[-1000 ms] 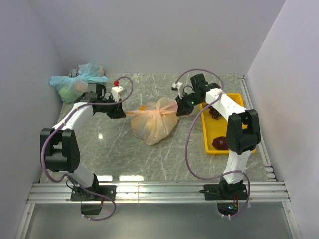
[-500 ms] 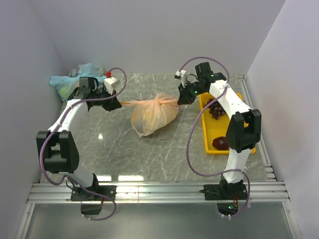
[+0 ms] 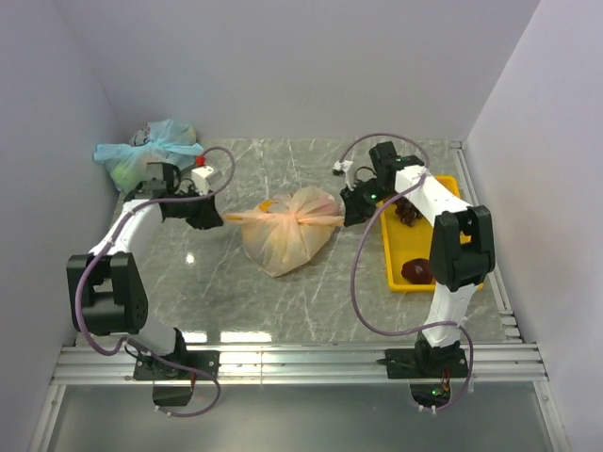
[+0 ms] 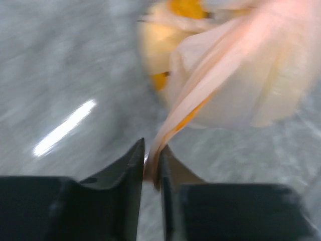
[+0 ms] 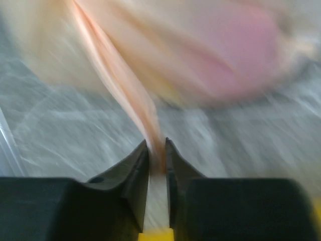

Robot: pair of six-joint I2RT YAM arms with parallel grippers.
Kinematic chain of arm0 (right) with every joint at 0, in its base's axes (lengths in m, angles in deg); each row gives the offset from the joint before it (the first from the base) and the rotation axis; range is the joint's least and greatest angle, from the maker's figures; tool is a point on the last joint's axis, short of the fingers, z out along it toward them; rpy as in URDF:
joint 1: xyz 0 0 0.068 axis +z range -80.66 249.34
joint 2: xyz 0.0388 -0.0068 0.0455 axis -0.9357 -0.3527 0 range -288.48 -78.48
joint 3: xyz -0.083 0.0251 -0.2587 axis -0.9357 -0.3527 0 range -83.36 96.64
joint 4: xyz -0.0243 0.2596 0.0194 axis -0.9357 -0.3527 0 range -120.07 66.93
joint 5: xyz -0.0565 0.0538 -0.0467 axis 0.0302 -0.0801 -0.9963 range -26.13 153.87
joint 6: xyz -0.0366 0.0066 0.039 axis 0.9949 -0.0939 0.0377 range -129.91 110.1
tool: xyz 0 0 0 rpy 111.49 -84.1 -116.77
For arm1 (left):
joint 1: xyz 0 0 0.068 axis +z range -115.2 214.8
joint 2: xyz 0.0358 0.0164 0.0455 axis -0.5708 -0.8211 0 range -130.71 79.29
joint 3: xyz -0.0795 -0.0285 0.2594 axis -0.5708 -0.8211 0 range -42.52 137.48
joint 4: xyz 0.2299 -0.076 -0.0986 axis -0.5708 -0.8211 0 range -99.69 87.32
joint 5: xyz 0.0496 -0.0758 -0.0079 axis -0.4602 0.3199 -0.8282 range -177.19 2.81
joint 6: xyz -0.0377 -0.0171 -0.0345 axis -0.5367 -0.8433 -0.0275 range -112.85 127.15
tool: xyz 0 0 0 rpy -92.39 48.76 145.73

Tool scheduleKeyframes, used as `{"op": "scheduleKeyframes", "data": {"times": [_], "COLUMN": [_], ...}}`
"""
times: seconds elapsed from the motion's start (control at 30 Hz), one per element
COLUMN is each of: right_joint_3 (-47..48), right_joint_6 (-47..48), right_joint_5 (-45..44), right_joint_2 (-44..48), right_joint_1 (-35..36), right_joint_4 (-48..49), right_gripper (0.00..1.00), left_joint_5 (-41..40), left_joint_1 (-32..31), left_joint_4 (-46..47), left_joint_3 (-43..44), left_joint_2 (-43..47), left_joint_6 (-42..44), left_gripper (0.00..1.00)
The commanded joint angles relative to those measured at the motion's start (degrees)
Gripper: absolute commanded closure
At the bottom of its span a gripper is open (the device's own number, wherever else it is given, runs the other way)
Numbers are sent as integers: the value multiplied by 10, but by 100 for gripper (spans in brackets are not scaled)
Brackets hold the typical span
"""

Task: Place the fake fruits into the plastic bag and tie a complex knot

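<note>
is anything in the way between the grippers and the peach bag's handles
Nothing visible does. The left gripper is opening to release one stretched handle of the plastic bag, and the right gripper is opening to release the other. The knot sits between them.

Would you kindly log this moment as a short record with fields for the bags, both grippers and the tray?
peach plastic bag: on the table between the arms, knot on top
left gripper: opening to release the left handle
right gripper: opening to release the right handle
yellow tray: right of the bag; holds grapes and a dark maroon fruit
pale blue-green bag: far left corner
</note>
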Motion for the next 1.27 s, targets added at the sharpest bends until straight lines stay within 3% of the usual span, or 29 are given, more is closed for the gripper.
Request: {"op": "scheduleKeyframes", "data": {"times": [0.0,0.03,0.07,0.1,0.13,0.2,0.23,0.27,0.37,0.5,0.63,0.67,0.77,0.87,1.0,1.23], "right_joint_3": [39,57,68,95,111,154,169,182,229,248,261,266,260,189,87,27], "right_joint_6": [39,37,35,33,33,26,22,16,-31,-172,-306,-329,-389,-424,-418,-410], "right_joint_5": [-187,-159,-147,-134,-103,-70,-55,-25,24,42,33,38,3,-39,-75,-83], "right_joint_2": [7,9,15,16,20,30,34,41,47,46,21,4,-9,9,48,107], "right_joint_1": [-68,-68,-68,-68,-71,-76,-81,-84,-94,-97,-96,-96,-78,-54,-20,-2], "right_joint_4": [-124,-135,-143,-163,-174,-190,-199,-202,-183,-65,33,44,91,160,232,259], "right_gripper": [59,50,33,25,24,21,20,15,13,10,8,5,4,3,2,1], "left_joint_5": [-155,-156,-166,-172,-173,-165,-155,-151,-149,-171,-420,-429,-424,-400,-362,-352], "left_joint_1": [86,83,75,71,71,71,71,71,68,36,-65,-96,-126,-142,-146,-147], "left_joint_4": [-24,-30,-41,-43,-47,-64,-72,-77,-79,-114,-69,-59,-37,-28,-10,0], "left_joint_3": [56,63,81,92,106,157,178,216,287,374,383,370,361,370,376,378], "left_joint_2": [7,6,5,6,7,7,7,5,-15,-77,-102,-107,-124,-156,-182,-190], "left_joint_6": [40,38,35,20,11,-11,-15,-37,-112,-174,-184,-182,-201,-235,-279,-320], "left_gripper": [73,53,45,40,30,27,1,1,1,1,1,1,1,1,0,0]}}
